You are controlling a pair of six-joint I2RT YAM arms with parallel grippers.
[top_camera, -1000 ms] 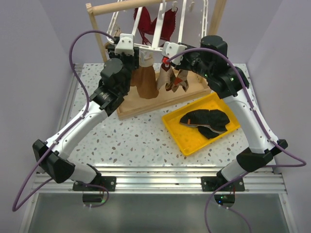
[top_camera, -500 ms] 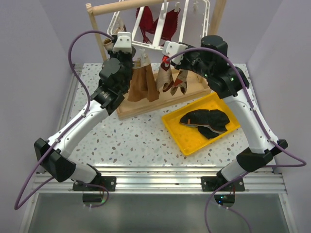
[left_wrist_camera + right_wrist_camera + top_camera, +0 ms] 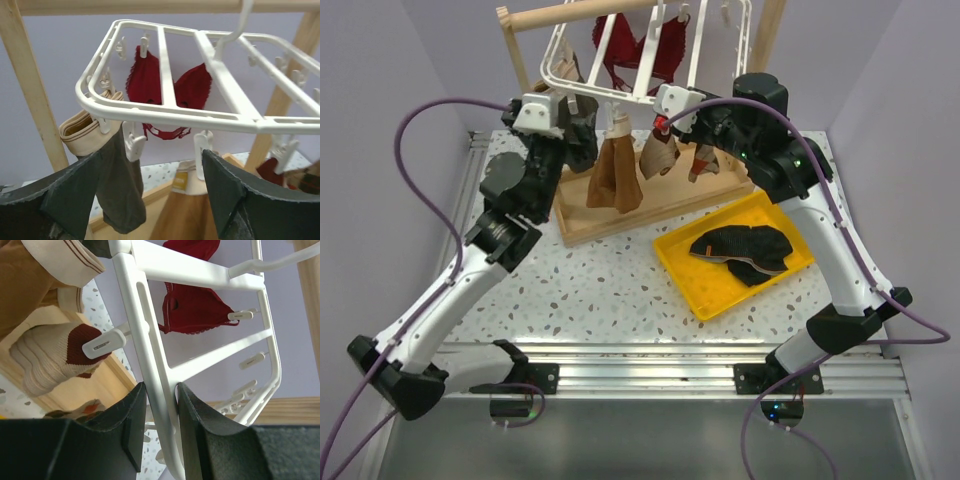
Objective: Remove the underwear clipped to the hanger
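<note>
Left gripper (image 3: 155, 170) near hanger's left end, fingers apart, empty. Right gripper (image 3: 160, 395) clamped on hanger (image 3: 170, 116) rail over far edge. Brown underwear (image 3: 616, 175), grey brief (image 3: 120, 190) still clipped. Task unfinished.

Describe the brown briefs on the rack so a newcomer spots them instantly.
At the back stands a wooden frame with a white hanger hung from it. Clipped under the hanger's near edge, about centre, is the brown underwear. It is plain tan-brown, unlike the dark grey briefs to its left and the small patterned socks to its right.
</note>
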